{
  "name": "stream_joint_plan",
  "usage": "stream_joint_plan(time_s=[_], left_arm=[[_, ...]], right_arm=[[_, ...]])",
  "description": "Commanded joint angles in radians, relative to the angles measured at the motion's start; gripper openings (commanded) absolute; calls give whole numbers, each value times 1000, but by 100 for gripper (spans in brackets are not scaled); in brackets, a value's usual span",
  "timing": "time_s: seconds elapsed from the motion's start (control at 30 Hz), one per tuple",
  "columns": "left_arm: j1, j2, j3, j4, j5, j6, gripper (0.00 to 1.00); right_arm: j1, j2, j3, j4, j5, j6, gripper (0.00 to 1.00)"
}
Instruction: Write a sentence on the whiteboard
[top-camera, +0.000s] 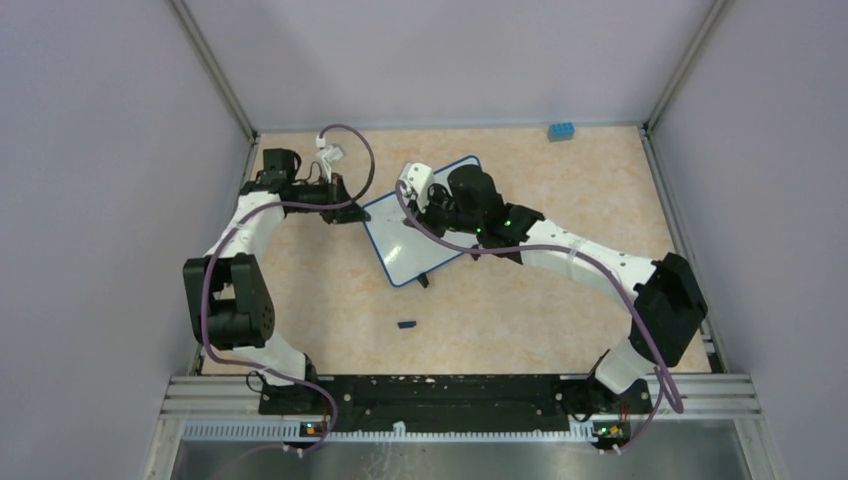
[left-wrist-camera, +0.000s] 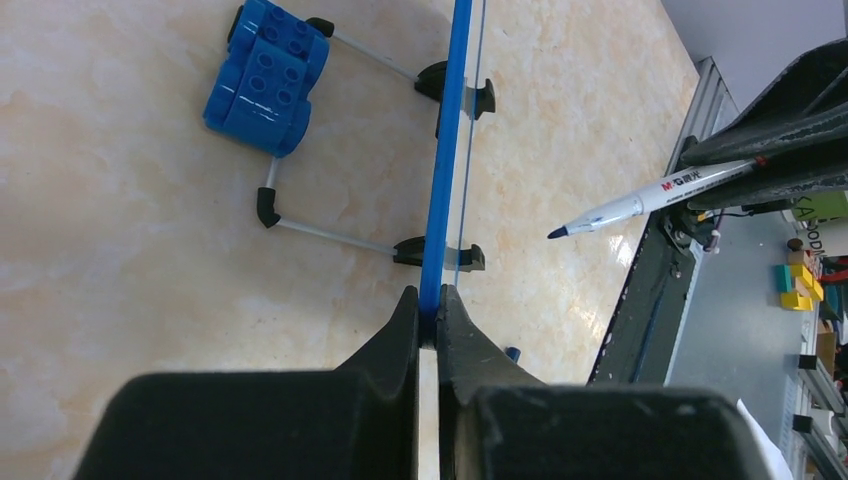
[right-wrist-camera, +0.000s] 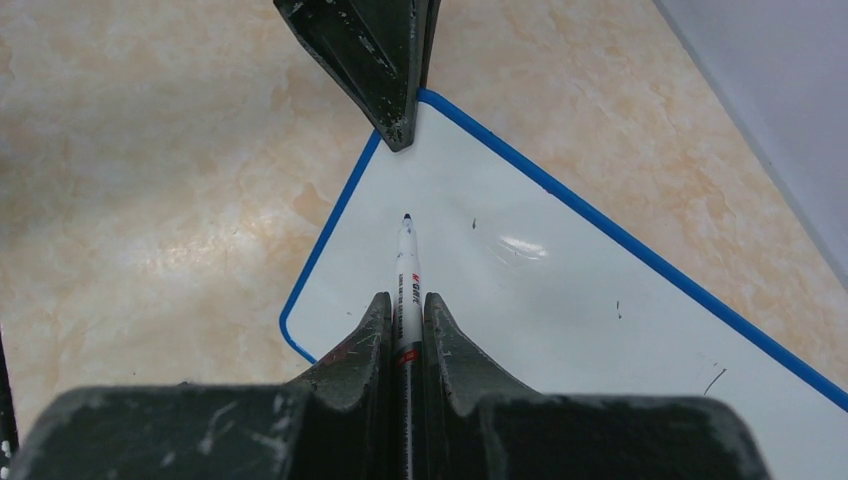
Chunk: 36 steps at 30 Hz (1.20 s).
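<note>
Left gripper (left-wrist-camera: 429, 300): jaws shut on the blue frame (left-wrist-camera: 443, 150) of the whiteboard (right-wrist-camera: 520, 300), with the frame pinched between the two fingertips and no gap showing on either side. In the left wrist view the board is edge-on and runs straight ahead from the fingertips. Its two black feet (left-wrist-camera: 455, 88) sit on the table (left-wrist-camera: 120, 230) beyond the grip. A blue brick (left-wrist-camera: 265, 75) lies ahead and to the left of the fingers, behind the board and against its wire stand. Right gripper (right-wrist-camera: 405, 305): jaws closed on a white marker (right-wrist-camera: 406, 260), with the barrel clamped between the pads and the dark tip pointing straight ahead. The white face of the board lies under and ahead of this gripper. The face shows a patch of glare and a few small dark specks. In the left wrist view the marker tip stands apart from the board face, with a gap visible. The left arm's fingers (right-wrist-camera: 385, 70) hold the board's corner directly ahead of the marker tip, close by. A small dark piece (top-camera: 406, 324) lies on the table well behind both grippers, toward the arm bases; what it is cannot be told.
</note>
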Motion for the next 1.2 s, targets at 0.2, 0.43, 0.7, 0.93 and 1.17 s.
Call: stream_joint_plan(time_s=[0.2,0.43,0.7,0.93,1.17], left_arm=[[3,97,93,-60,35,107,0],[-21,116,104,-92,49,170,0],[-74,122,127,-126,36,200,0],[-133,138,124,-141,33,198,0],[-116,116,168,-250,44,249,0]], right_arm=[[3,12,71,-30,-17,7,0],[3,3,82,-81,-27,5,0],[1,-37,60,-114,-43,14,0],[2,-62,63,-143,-78,26,0],[1,-76,53,-145,-97,44,0]])
